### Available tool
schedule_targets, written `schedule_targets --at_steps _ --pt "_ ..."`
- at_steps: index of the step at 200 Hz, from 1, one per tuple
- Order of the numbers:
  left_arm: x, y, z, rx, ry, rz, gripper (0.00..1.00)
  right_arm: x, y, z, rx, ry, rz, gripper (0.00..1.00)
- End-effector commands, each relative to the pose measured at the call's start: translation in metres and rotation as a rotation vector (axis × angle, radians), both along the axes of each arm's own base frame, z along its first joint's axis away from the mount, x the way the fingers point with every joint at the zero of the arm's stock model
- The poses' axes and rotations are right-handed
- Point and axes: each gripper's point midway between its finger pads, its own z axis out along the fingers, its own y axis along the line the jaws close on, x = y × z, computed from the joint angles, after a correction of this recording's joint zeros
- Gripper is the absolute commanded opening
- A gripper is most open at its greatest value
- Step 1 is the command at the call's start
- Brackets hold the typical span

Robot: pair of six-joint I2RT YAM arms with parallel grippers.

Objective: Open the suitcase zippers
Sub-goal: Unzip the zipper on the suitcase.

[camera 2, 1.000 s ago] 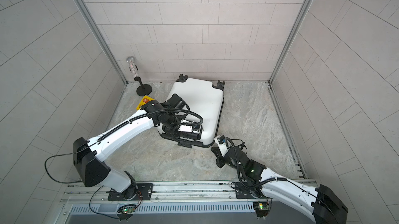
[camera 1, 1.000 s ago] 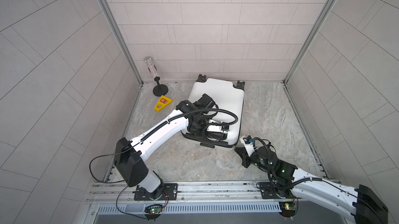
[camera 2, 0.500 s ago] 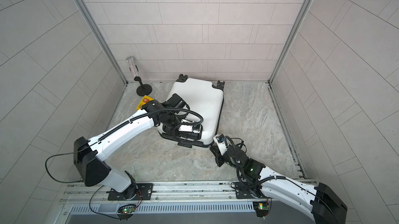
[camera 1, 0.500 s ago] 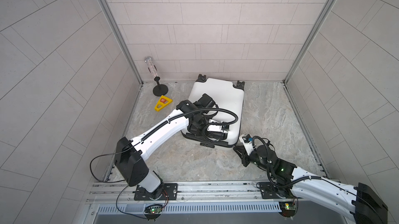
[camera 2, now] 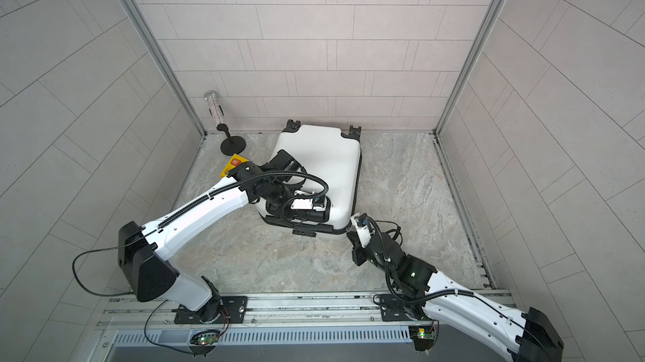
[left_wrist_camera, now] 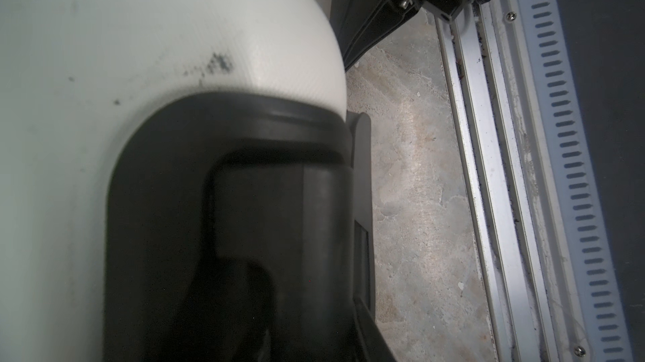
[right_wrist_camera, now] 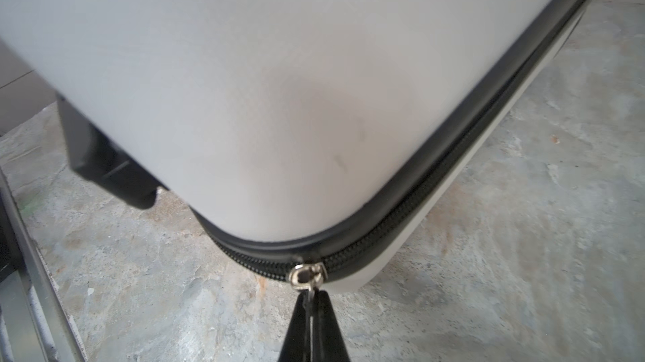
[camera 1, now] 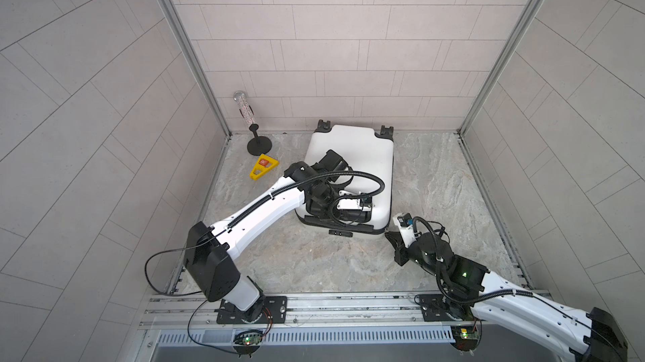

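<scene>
A grey marbled bench [camera 1: 436, 175] sits inside 3 walls [camera 1: 331, 46] of pale rectangular tiles, with 2 metal posts [camera 1: 181, 46] running up the back corners. In the far left corner a stand [camera 1: 260, 144] with a round black base stands upright, carrying a clear glittery tube [camera 1: 244, 110]; both top views show it. Just in front of the base lies a flat yellow wedge [camera 1: 263, 166] with an orange label. A silver rail [camera 1: 349, 302] runs along the bench's near edge. Outside the rail is a slotted grille [left_wrist_camera: 572, 168], seen close in the left wrist view.
</scene>
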Motion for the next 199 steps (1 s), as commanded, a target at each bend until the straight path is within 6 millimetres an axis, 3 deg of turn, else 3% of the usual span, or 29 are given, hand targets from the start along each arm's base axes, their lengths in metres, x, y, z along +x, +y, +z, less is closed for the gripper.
schedule_targets --at_steps 1,37,70,92,119,122,147,154,172,199 --pt "-0.016 0.003 0.03 -0.103 -0.026 -0.038 0.0 0.022 -0.016 0.029 -0.002 -0.054 -0.108 0.0" --pt "-0.031 0.015 0.024 -0.084 -0.041 -0.063 0.0 0.04 -0.027 0.036 -0.016 -0.027 -0.136 0.0" --pt "-0.058 0.018 0.017 -0.062 -0.046 -0.142 0.0 0.071 -0.039 0.042 -0.054 -0.01 -0.169 0.0" --pt "-0.078 0.022 0.003 -0.012 -0.05 -0.198 0.0 0.101 -0.048 0.047 -0.05 -0.007 -0.195 0.0" --pt "-0.099 0.023 -0.005 0.0 -0.046 -0.254 0.0 0.15 -0.067 0.049 -0.019 0.009 -0.247 0.0" --pt "-0.102 0.023 -0.005 0.0 -0.044 -0.257 0.0 0.159 -0.069 0.059 -0.007 -0.01 -0.255 0.0" --pt "-0.115 0.028 -0.012 0.009 -0.055 -0.279 0.0 0.206 -0.085 0.065 0.031 -0.013 -0.292 0.0" --pt "-0.114 0.028 -0.012 0.002 -0.064 -0.254 0.06 0.213 -0.084 0.064 0.037 -0.005 -0.276 0.0" --pt "-0.099 0.024 -0.006 -0.033 -0.09 -0.118 0.52 0.215 -0.074 0.062 0.037 0.018 -0.214 0.0" --pt "-0.07 0.024 0.021 -0.09 -0.094 0.186 0.66 0.202 -0.066 0.051 0.012 0.024 -0.178 0.0"
